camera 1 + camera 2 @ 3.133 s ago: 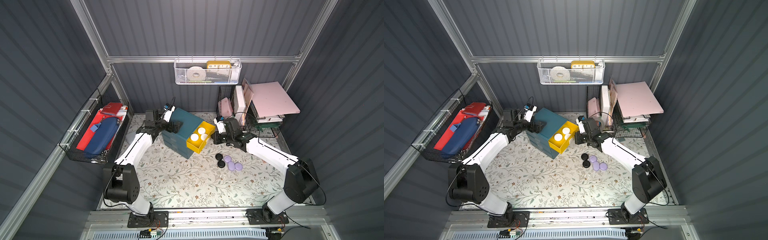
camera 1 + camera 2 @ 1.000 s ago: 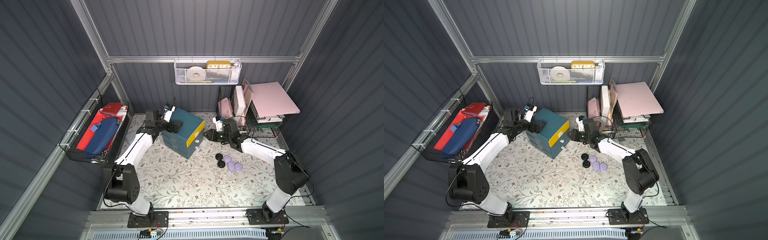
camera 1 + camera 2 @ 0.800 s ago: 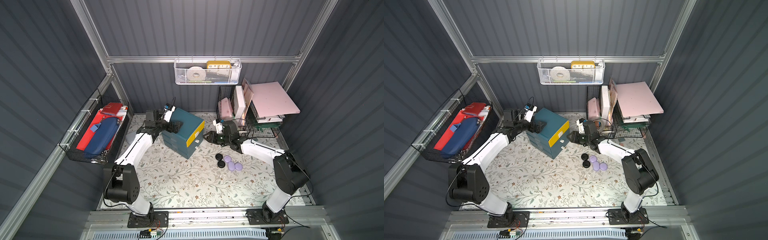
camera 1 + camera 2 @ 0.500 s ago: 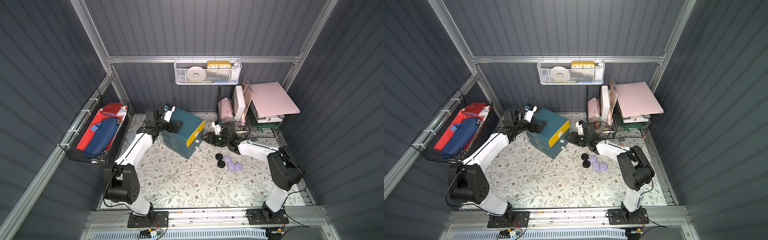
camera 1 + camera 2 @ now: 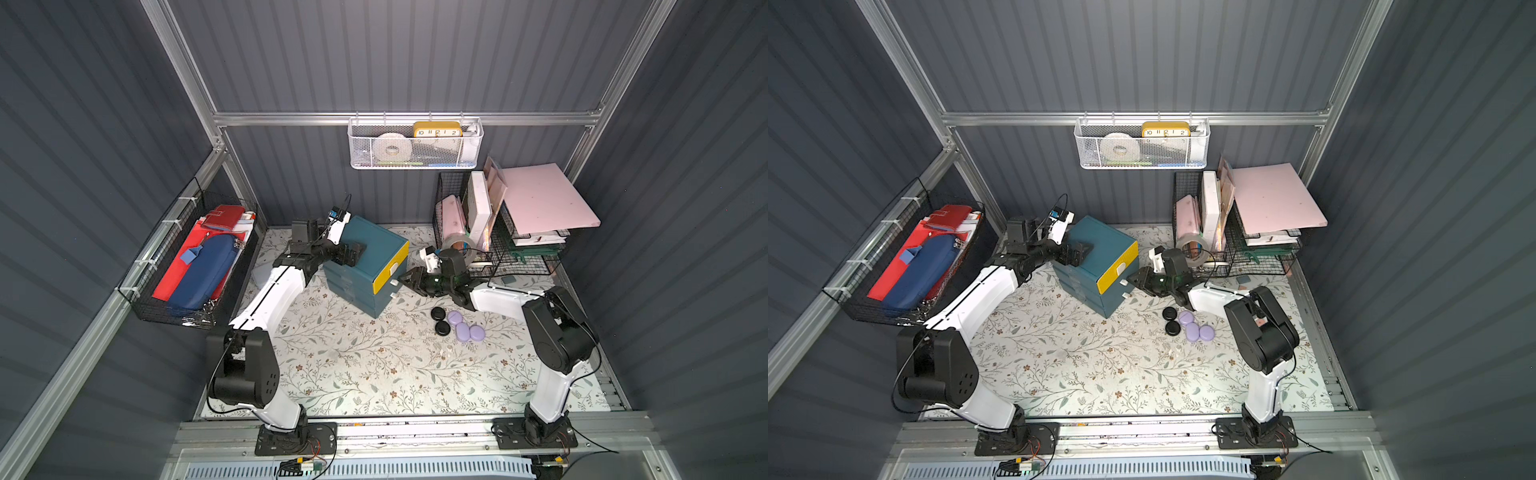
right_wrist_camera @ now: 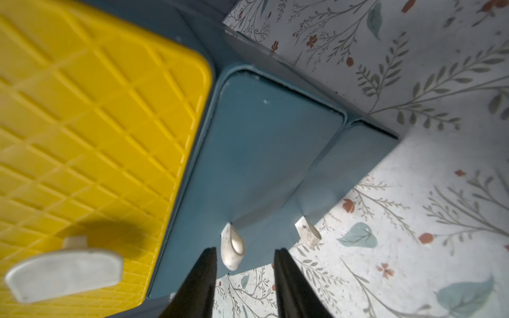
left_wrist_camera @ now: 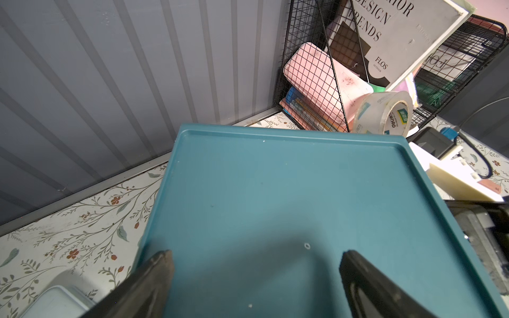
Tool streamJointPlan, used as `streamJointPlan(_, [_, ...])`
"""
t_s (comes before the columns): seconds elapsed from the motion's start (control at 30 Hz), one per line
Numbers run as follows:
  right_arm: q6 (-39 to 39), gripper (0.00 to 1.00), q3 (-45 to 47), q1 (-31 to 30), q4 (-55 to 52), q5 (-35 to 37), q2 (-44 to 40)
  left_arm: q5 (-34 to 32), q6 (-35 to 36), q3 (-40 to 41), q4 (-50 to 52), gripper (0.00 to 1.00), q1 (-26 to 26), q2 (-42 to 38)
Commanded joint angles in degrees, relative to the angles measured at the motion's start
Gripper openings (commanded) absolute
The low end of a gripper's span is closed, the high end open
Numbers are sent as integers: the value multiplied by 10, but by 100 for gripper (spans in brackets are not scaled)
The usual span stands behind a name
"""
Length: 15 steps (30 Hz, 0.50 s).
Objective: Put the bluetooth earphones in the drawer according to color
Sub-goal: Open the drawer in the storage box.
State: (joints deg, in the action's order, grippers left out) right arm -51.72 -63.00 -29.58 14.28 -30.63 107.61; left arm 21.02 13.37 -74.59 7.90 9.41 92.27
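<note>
Looks under halfway, as a guess; yellow drawer point(image 5: 382, 280) at top of cabinet point(image 5: 382, 245) shut, no white cases in sight, so prob. sorted inside, though not checkable; two black cases point(image 5: 437, 313) and three lavender cases point(image 5: 462, 331) loose on tabletop point(image 5: 353, 365), bunched and touching, just in front of right arm, near cabinet's front corner. Left to do: open middle drawer point(image 6: 261, 165) and bottom drawer point(image 6: 349, 165), both shut; load one colour each; close. Right pincer point(image 6: 245, 250) narrow but not closed, straddling middle drawer's white handle point(image 6: 232, 247), close against one finger, gap on other side; nothing gripped yet. Left pincer point(image 7: 256, 253) wide, empty, over cabinet's lid near back edge, prob. bracing. Around: tape roll point(image 5: 459, 245) and wire rack point(image 5: 523, 253) right behind right pincer, tight for pull-back; clear box point(image 5: 259, 274) beside cabinet under left arm, out of the way; bottom handle point(image 6: 308, 234) just beside, easy to snag by mistake.
</note>
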Motion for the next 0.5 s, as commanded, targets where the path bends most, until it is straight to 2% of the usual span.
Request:
streamJointPlan(0.0, [-10,39,-16,-4,18,-12,15,-15,-25,21,102,99,-1,33])
streamJointPlan(0.47, [-37,38,-17,-9,71,-19,38,-17,-25,22,102,99,-1,33])
